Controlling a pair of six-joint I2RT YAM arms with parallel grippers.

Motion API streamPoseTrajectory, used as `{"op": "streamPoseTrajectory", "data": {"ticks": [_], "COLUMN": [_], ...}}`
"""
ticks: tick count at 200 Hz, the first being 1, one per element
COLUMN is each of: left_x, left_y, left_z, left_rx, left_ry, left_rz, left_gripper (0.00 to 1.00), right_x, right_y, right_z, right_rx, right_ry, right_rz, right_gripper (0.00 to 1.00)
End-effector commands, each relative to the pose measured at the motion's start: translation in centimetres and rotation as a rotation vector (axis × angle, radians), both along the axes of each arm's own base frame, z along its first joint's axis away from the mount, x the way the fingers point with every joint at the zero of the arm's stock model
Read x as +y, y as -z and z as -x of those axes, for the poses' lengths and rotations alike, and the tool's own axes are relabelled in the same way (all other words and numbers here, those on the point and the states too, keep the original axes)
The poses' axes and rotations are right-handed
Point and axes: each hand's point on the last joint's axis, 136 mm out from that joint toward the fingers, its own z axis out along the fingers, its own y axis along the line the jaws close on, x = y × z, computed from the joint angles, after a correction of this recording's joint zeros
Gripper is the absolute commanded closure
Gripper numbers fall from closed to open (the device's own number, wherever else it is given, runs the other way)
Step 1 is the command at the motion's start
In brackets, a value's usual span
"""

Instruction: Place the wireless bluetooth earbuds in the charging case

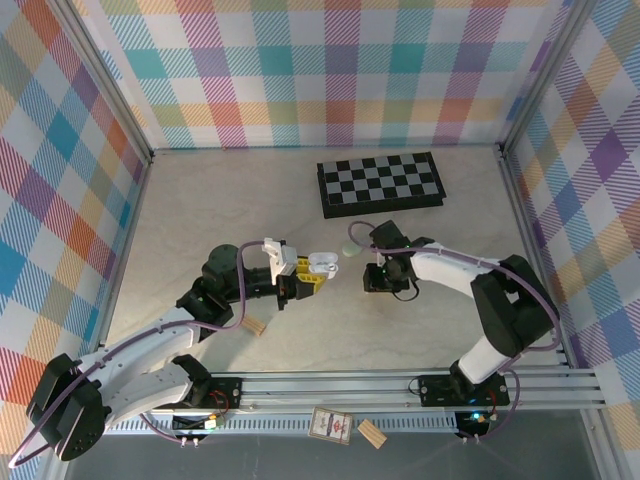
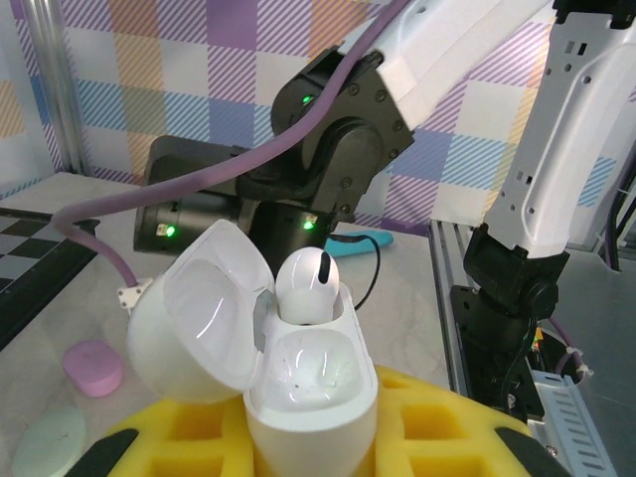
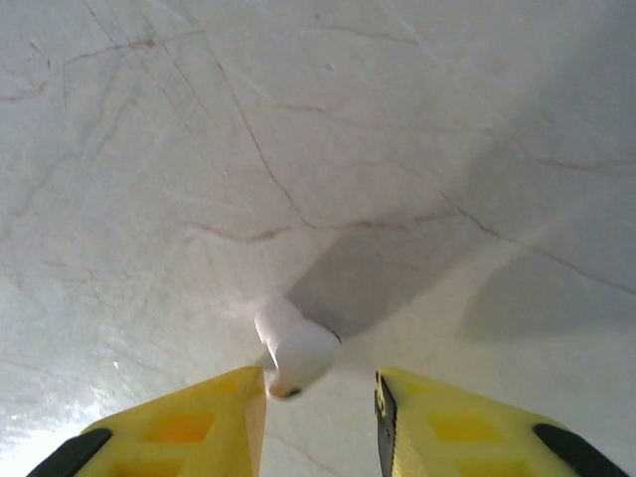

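The left pincer [image 2: 313, 437] squeezes the open charging case [image 2: 308, 393]; the half-open, empty right pincer [image 3: 320, 383] must pinch the white earbud [image 3: 295, 353] at its 11 o'clock.

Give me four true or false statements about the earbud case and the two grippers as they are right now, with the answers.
1. The lid of the charging case is open. True.
2. Both slots of the case hold an earbud. False: one seated earbud stands in the far slot, and the near slot is empty.
3. The left gripper holds the case. True.
4. The right gripper is clamped on an earbud. False: its jaws are open, and the loose earbud lies on the table at the gap between its fingertips.
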Motion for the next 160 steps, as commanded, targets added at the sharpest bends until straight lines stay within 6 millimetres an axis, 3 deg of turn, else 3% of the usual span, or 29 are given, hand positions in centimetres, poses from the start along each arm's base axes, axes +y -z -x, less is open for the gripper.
{"op": "streamPoseTrajectory", "data": {"ticks": [1,33,75,121,160], "left_x": [0.4,0.3,0.2,0.3,0.5], "left_y": [-0.4,-0.5,-0.7,-0.6,-0.4], "left_z": [-0.1,0.0,0.1,0.2,0.2], "left_rx": [-0.034,-0.031,-0.03,-0.022,-0.025], "left_ry": [-0.011,0.0,0.004,0.006,-0.006], "left_rz": [0.011,0.014,0.017,0.015,0.012], "left_gripper": [0.97,0.96,0.97,0.96,0.97], "right_x": [-1.9,-2.7,0.7,1.1,0.7], "right_y": [0.5,0.3,-2.0,-1.0,0.1], "right_z": [1.3,1.4,0.0,-1.8,-1.6], "right_rx": [0.018,0.008,-0.054,-0.04,-0.015], "right_ry": [0.032,0.069,0.032,0.052,0.057], "right_rz": [0.075,0.1,-0.087,-0.049,-0.02], "right_gripper": [0.64,0.65,0.6,0.63,0.65]}}
